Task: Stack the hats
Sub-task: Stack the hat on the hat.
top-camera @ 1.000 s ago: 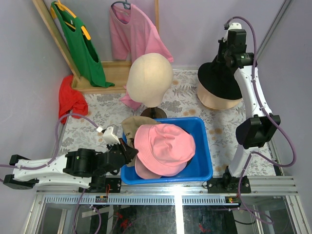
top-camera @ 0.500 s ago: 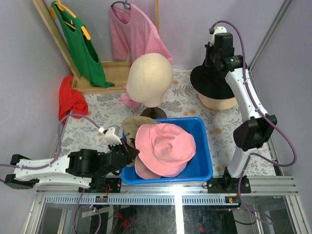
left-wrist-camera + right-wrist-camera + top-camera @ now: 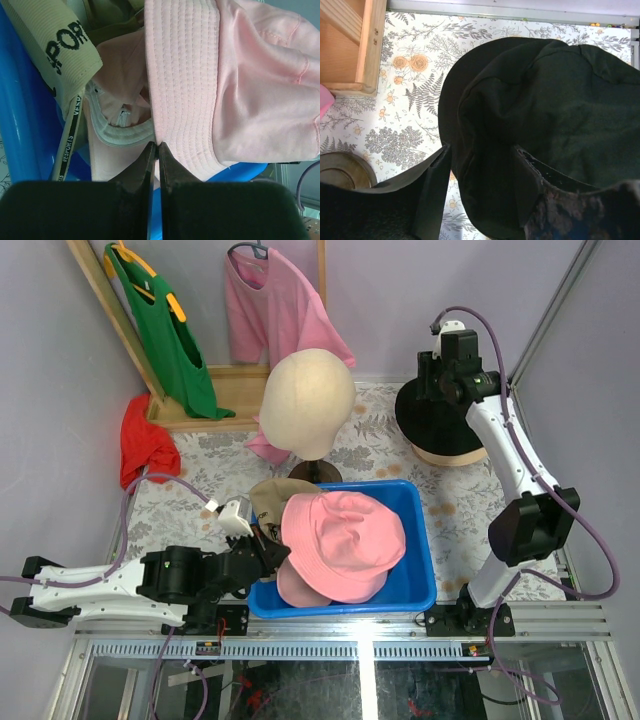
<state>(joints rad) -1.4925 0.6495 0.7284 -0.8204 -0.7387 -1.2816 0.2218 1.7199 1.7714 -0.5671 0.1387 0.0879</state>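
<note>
**A:** Where do we see the hats?

**B:** We find three in the blue bin (image 3: pixel 416 525). The pink bucket hat (image 3: pixel 345 540) lies on top, crown up, covering most of the bin. The pink cap (image 3: pixel 293 588) peeks out under its near left edge. The tan cap (image 3: pixel 268 500) with dark lettering rests at the bin's far left corner. The dark green cap (image 3: pixel 432 418) sits well beyond the bin's far right corner, on a beige rounded form (image 3: pixel 452 453).

**A:** And the grippers?

**B:** At the bin's left wall, the left gripper (image 3: pixel 154 150) has its jaws pressed together, tips at the bucket hat's brim edge. We cannot tell whether any fabric is caught between them. The right gripper (image 3: pixel 480 150) hangs over the dark green cap with its jaws parted and a fold of the cap between the fingers.

**A:** What do we see around the bin?

**B:** The mannequin head (image 3: pixel 308 400) stands just beyond its far wall. Farther back hang a pink shirt (image 3: pixel 275 310) and a green garment (image 3: pixel 170 345). A red cloth (image 3: pixel 145 445) lies far left of the bin.
</note>
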